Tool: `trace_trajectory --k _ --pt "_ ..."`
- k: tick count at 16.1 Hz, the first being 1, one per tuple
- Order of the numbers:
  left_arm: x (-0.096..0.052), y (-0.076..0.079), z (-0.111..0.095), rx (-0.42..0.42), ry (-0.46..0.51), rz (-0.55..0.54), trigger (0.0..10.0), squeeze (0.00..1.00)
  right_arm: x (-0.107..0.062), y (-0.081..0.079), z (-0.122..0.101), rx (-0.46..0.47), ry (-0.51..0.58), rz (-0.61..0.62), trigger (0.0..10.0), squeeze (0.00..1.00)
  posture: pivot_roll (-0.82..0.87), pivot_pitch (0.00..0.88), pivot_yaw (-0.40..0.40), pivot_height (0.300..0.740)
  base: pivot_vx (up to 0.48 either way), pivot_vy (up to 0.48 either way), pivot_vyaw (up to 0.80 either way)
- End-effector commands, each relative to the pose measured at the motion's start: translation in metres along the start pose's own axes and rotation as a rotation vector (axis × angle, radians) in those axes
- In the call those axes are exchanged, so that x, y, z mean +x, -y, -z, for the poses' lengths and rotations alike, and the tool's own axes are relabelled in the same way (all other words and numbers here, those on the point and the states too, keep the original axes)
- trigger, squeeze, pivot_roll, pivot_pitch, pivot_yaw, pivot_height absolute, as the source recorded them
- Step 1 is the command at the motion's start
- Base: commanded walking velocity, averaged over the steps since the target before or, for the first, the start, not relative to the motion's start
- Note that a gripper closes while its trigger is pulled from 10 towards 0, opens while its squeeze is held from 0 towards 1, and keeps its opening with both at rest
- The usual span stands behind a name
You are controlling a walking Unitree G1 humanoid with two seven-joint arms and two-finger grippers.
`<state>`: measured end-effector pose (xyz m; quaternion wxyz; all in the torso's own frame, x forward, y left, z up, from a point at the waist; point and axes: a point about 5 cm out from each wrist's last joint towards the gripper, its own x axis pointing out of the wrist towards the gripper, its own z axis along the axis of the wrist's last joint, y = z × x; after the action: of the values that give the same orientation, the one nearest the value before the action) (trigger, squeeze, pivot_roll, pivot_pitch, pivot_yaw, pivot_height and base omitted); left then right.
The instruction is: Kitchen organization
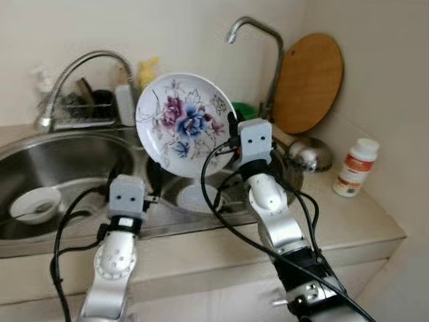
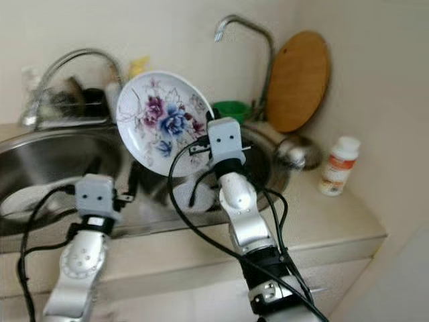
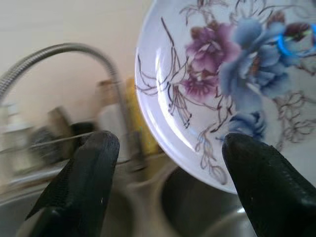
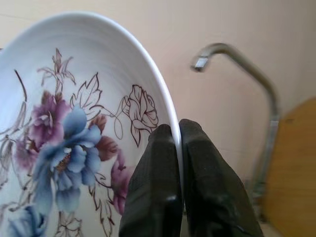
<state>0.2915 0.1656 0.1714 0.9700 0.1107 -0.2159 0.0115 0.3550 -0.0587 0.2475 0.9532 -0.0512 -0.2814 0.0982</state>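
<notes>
Two silver arms rise from the near edge, black cables looping around them. Beyond them runs a beige stone-like countertop (image 1: 348,221) set into a corner of pale walls, holding a double stainless steel sink (image 1: 80,154) with dull, brushed basins. A round wooden board (image 1: 307,83) leans upright against the right-hand wall. Held on edge above the divide between the basins is the plate (image 1: 184,121), glossy white ceramic painted with purple and blue flowers; the right gripper (image 4: 178,143) has its black fingers pressed together on the plate's rim. The left gripper (image 3: 168,148) sits lower, at the sink's front edge, fingers spread with nothing between them. Two curved metal faucets (image 1: 258,33) stand behind the sink. A small white bowl (image 1: 35,204) lies in the left basin. A white bottle (image 1: 355,168) with an orange label, its writing unreadable, stands on the counter near the right wall.
</notes>
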Motion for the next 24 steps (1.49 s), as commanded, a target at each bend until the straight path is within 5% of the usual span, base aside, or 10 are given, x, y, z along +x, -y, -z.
trace_trajectory --k 1,9,15,17,24 --pt "0.001 0.004 -0.003 0.000 0.012 0.014 10.0 0.00 0.003 0.009 -0.005 -0.007 0.030 0.034 10.0 0.00 0.08 0.000 -0.033 0.736 0.000 0.000 0.00" --pt "0.000 0.008 -0.003 -0.012 0.015 0.032 10.0 0.00 0.005 0.010 0.011 -0.072 -0.063 0.029 10.0 0.00 0.09 0.000 -0.033 0.736 0.000 0.000 0.50" --pt "0.000 0.009 -0.004 -0.008 0.014 0.033 10.0 0.00 0.003 0.031 0.045 -0.304 -0.267 0.120 10.0 0.00 0.09 0.000 -0.039 0.736 0.000 0.000 0.00" --pt "0.001 0.009 -0.003 -0.007 0.012 0.035 10.0 0.00 -0.005 0.016 0.062 -0.319 -0.361 -0.033 10.0 0.00 0.09 0.000 -0.037 0.736 0.000 0.000 0.00" --pt "0.000 0.011 -0.002 -0.010 0.004 0.045 10.0 0.00 -0.040 -0.014 0.105 -0.115 -0.711 -0.255 10.0 0.00 0.09 0.000 -0.038 0.736 0.000 0.000 0.00"
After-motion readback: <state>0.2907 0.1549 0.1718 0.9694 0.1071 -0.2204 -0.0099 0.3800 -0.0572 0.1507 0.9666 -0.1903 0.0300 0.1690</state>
